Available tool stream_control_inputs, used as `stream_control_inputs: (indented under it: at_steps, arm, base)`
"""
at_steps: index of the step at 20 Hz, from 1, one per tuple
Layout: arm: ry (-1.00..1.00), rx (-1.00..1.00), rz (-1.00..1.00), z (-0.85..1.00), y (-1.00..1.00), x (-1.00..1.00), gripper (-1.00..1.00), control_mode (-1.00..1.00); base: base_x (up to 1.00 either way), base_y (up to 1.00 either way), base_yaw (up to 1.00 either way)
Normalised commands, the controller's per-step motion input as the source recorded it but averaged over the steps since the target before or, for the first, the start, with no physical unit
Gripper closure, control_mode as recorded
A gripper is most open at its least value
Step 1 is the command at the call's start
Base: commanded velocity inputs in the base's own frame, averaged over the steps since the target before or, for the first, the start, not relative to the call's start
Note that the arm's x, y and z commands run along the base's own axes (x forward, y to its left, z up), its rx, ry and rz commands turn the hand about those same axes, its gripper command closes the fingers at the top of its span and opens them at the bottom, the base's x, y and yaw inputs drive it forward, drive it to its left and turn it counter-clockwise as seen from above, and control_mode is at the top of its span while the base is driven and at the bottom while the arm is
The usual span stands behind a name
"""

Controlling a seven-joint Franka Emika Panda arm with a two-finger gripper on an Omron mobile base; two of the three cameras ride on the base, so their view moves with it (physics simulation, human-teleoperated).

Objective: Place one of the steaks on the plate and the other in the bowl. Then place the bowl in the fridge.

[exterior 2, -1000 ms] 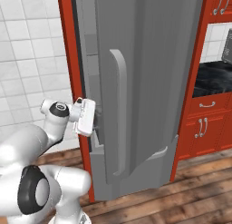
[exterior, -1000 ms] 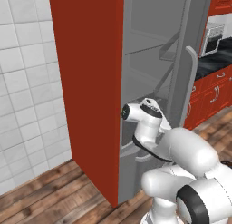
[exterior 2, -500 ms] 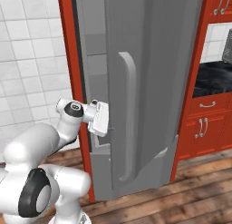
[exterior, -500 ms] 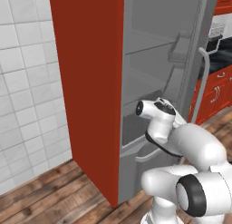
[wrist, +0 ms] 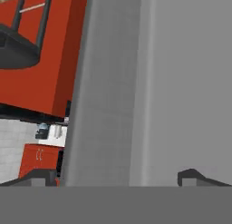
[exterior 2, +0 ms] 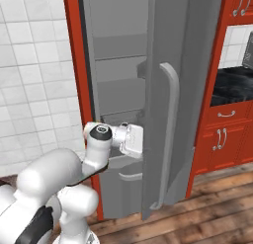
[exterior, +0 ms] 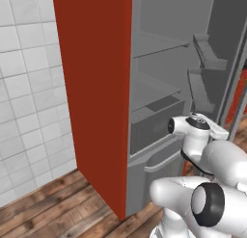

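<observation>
The tall grey fridge (exterior: 96,87) stands with its door (exterior 2: 192,90) swung partly open, so the bare grey shelves and a drawer show inside. My gripper (wrist: 118,177) is open, its two fingertips (wrist: 40,176) standing wide apart on either side of the door's grey edge (wrist: 113,82), holding nothing. In the right base view my white hand (exterior 2: 132,139) presses against the door's inner edge at about drawer height. The steaks, the plate and the bowl are out of view.
Red cabinets (exterior 2: 222,134) with a dark counter (exterior 2: 232,87) stand right of the fridge, close behind the swinging door. A white tiled wall (exterior: 29,112) runs left of the fridge. The floor (exterior 2: 197,218) is wood planks.
The fridge door has swung wider open, from partly open to showing more of the shelves. My hand has moved rightwards and outwards with the door's edge. The gripper has stayed open.
</observation>
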Motion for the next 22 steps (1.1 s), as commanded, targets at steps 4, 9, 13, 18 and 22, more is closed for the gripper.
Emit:
stream_control_inputs:
  at_steps: [4,9,13,18,22]
  arm:
    - [0.3,-0.21,0.0,-0.05,-1.0,-0.03,-1.0,-1.0]
    - [0.34,-0.18,-0.11,0.0,-1.0,0.0,-1.0,-1.0]
    - [0.34,-0.08,-0.22,-0.06,-1.0,0.04,-1.0,-1.0]
    - [0.26,-0.03,-0.37,0.15,-0.98,0.52,-1.0,-1.0]
    - [0.0,0.28,-0.36,0.28,-0.02,0.09,-1.0,-1.0]
  base:
    - [0.0,0.0,0.0]
    - [0.0,0.0,0.0]
    - [0.0,0.0,0.0]
    - [0.0,0.0,0.0]
    - [0.0,0.0,0.0]
